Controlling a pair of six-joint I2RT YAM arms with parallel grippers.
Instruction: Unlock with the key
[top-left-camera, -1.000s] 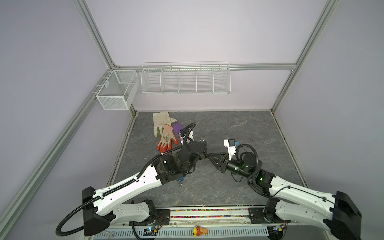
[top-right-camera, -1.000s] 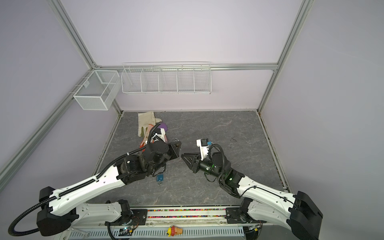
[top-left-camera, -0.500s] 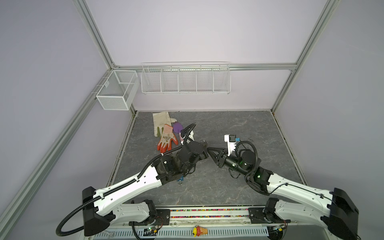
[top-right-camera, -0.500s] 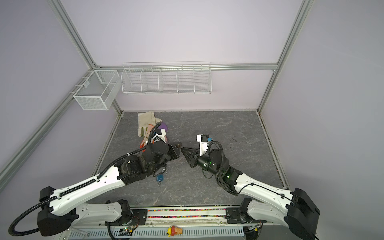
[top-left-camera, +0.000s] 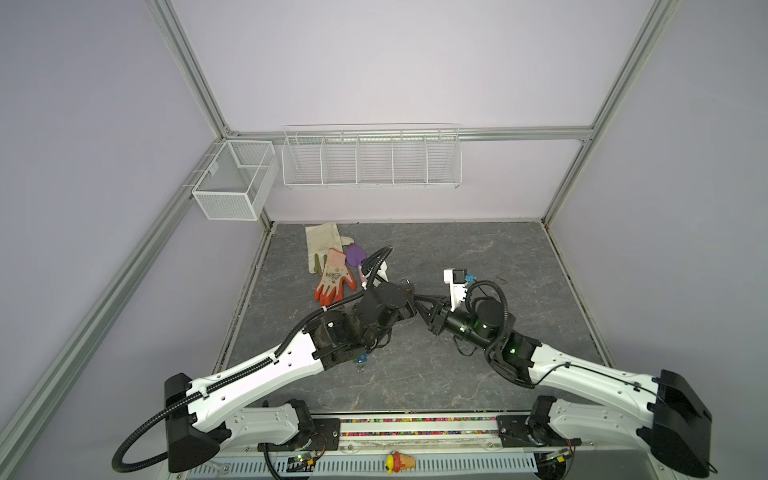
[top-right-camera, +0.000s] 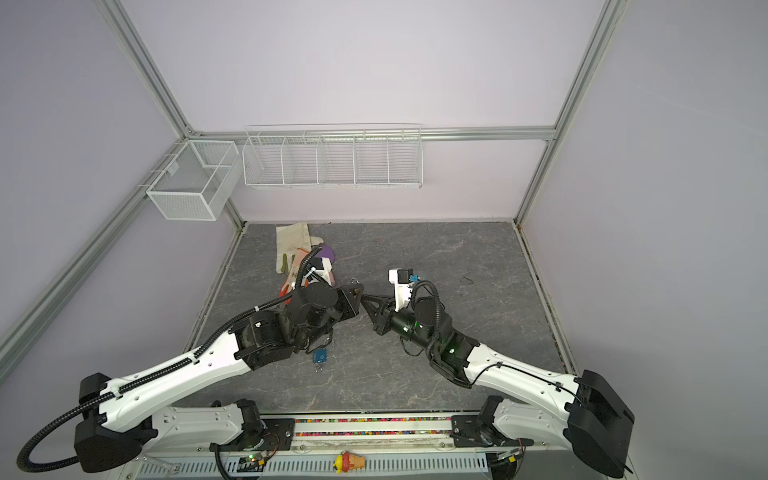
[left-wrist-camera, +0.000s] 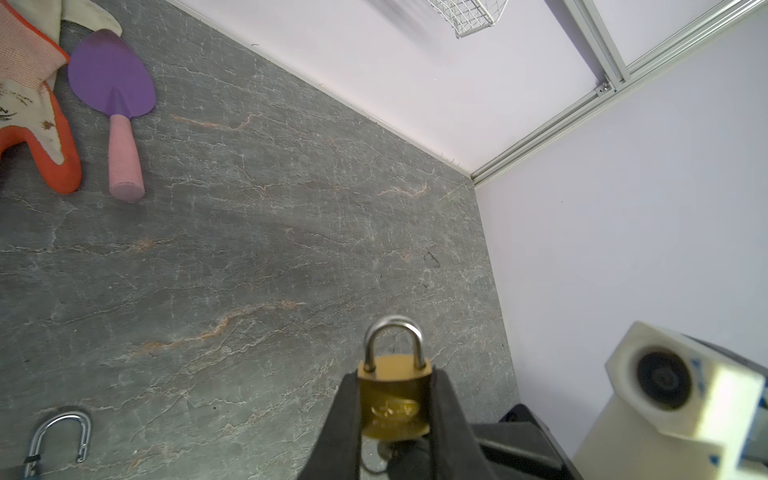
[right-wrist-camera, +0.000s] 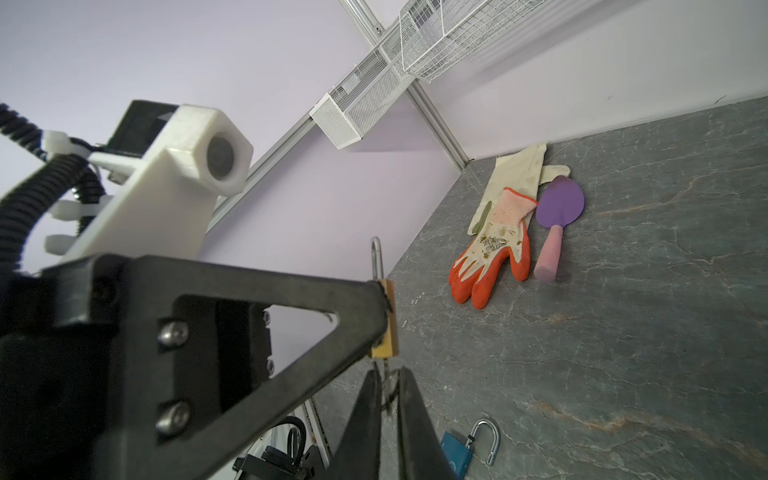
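My left gripper is shut on a small brass padlock, holding it by its sides above the table with the steel shackle pointing away from the wrist. In both top views the two grippers meet tip to tip over the middle of the table, left gripper against right gripper. The key sticks out of the padlock's underside with its ring hanging. My right gripper has its two fingers pressed close on either side of the key.
A blue padlock with an open shackle lies on the grey table under the left arm. An orange-and-white glove, a cream glove and a purple trowel lie at the back left. Wire baskets hang on the back wall.
My right gripper has moved left up to the padlock and its jaws have narrowed around the key. The left gripper has kept the padlock in place.
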